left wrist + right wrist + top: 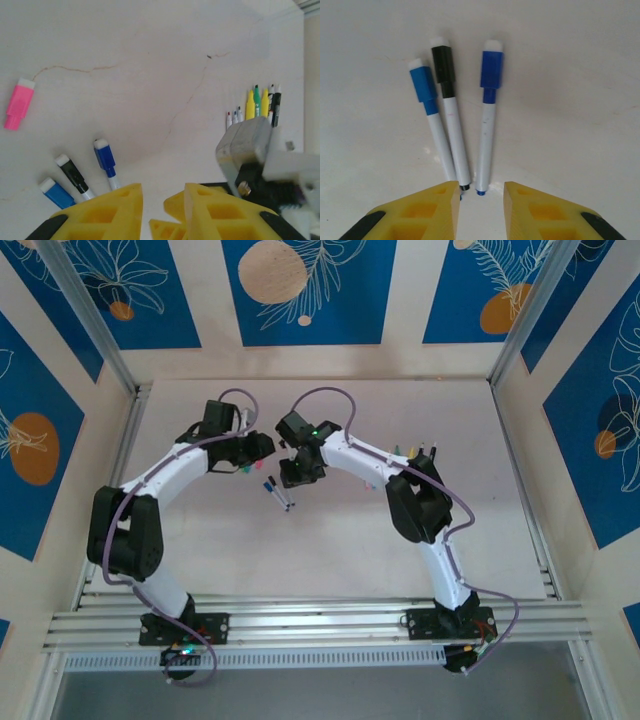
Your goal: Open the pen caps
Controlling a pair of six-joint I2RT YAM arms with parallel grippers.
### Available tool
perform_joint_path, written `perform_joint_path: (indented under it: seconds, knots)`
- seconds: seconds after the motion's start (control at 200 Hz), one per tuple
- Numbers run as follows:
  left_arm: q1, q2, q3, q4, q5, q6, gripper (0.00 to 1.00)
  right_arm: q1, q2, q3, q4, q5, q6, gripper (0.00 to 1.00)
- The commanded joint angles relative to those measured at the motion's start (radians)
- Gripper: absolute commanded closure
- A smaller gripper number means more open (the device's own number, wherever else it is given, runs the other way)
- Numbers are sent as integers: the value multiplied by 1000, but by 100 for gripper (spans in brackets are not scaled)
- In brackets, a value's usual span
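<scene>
While both arms lean in over the table (330, 560), the right gripper (481, 200) hangs partly open and empty at the tail ends of 3 pens (455, 135). They lie side by side with their caps (491, 70) on: light blue, black and dark blue. The left gripper (152, 200) is narrowly parted and holds nothing. A pink cap (19, 106) lies near a green one, apart from the 3. Other pens (256, 102) sit grouped well off to the side.
</scene>
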Motion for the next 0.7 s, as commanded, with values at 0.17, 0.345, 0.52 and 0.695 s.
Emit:
perform_joint_path:
  seconds: [0.17,0.345,0.52,0.695]
  knots:
    - [32,-12,-47,75,73,-43,70,28,91,81,-66,-21,2,71]
    - [57,-14,-71,84,77,-48,71,31,108,84,-77,-6,-4,71]
    - [69,-17,-89,90,75,-49,72,32,132,109,-104,19,-14,72]
    - [79,-19,-102,101,79,-52,72,39,161,141,-129,36,-20,72]
